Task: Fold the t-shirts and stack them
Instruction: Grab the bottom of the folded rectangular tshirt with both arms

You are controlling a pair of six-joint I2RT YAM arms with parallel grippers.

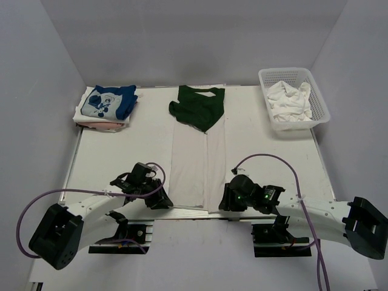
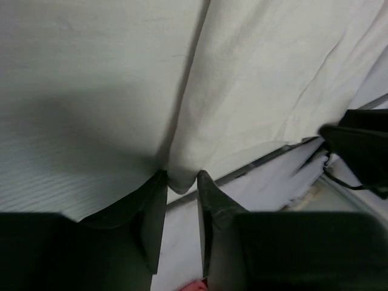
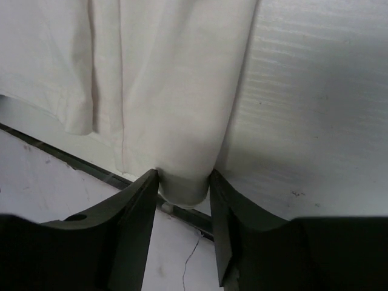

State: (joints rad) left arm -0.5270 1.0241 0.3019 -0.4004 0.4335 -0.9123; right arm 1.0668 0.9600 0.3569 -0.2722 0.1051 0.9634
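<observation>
A white t-shirt with dark green sleeves [image 1: 194,163] lies folded into a long narrow strip down the middle of the table, its green part [image 1: 198,106] at the far end. My left gripper [image 1: 165,203] is at the near left corner of its hem. In the left wrist view the jaws [image 2: 182,176] pinch a small bunch of the white cloth [image 2: 242,91]. My right gripper [image 1: 223,205] is at the near right corner, its jaws [image 3: 183,176] closed on a fold of the hem [image 3: 170,91]. A folded white-and-blue cartoon t-shirt [image 1: 109,102] rests on a pink one [image 1: 100,124] at the back left.
A white plastic basket [image 1: 321,97] at the back right holds crumpled white cloth [image 1: 290,100]. A metal rail [image 1: 188,209] runs along the table's near edge, just under the hem. Grey walls close in the table on three sides.
</observation>
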